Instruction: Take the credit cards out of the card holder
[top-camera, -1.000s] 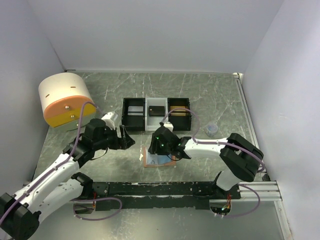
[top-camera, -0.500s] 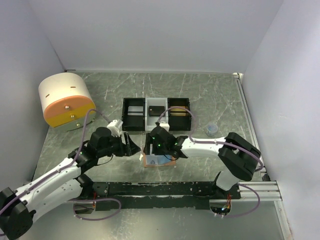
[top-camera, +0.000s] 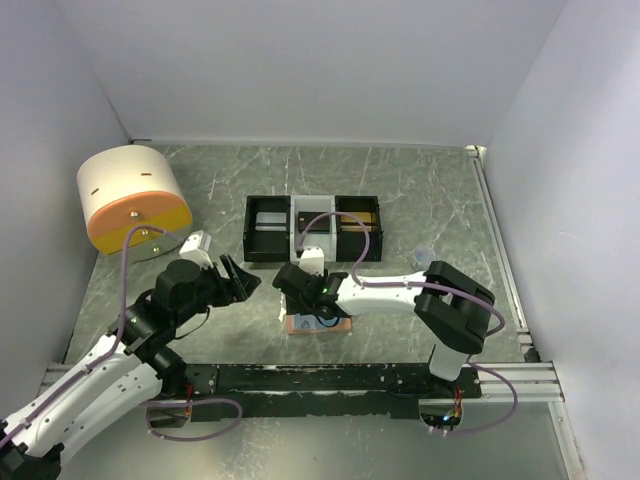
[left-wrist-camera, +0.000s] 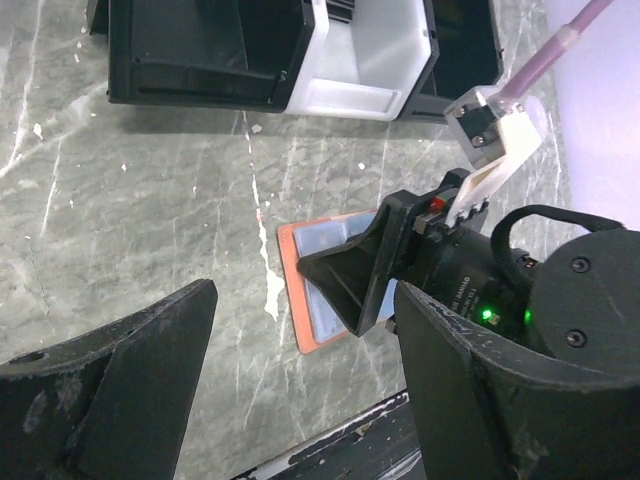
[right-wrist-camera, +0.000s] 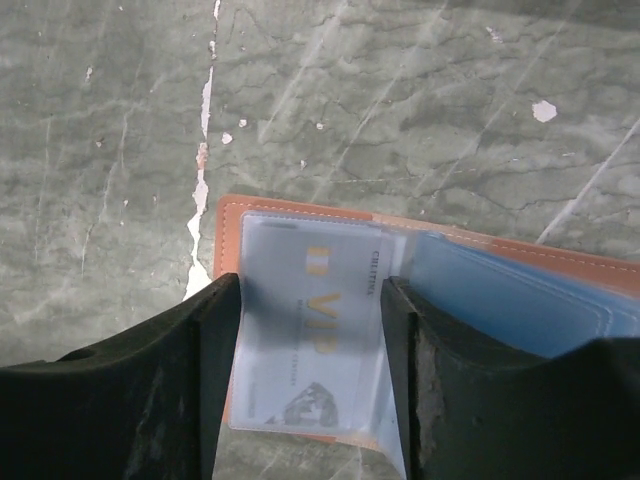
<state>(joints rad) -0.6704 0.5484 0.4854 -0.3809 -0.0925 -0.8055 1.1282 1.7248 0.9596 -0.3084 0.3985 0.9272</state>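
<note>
The card holder (top-camera: 338, 325) lies open on the table, salmon-orange with a light blue lining (right-wrist-camera: 500, 295). A clear sleeve with a pale VIP credit card (right-wrist-camera: 315, 330) in it lies flat in the holder's left half. My right gripper (right-wrist-camera: 310, 290) points down at it, and the sleeve sits between its two fingers and touches both. The jaws stand apart. In the top view my right gripper (top-camera: 303, 303) covers the holder's back part. My left gripper (top-camera: 240, 278) hangs open to the left of the holder, empty. In the left wrist view the card holder (left-wrist-camera: 300, 290) shows beyond my left gripper (left-wrist-camera: 300, 400).
A black-and-white three-compartment tray (top-camera: 312, 228) stands behind the holder, with its white wall (left-wrist-camera: 350, 100) in the left wrist view. A white and orange drum (top-camera: 133, 200) sits at the far left. A small clear cup (top-camera: 425, 258) is at the right. The black rail (top-camera: 330, 378) runs along the near edge.
My right gripper has stayed over the holder's left half. My left gripper came toward the holder and then drew back to the left.
</note>
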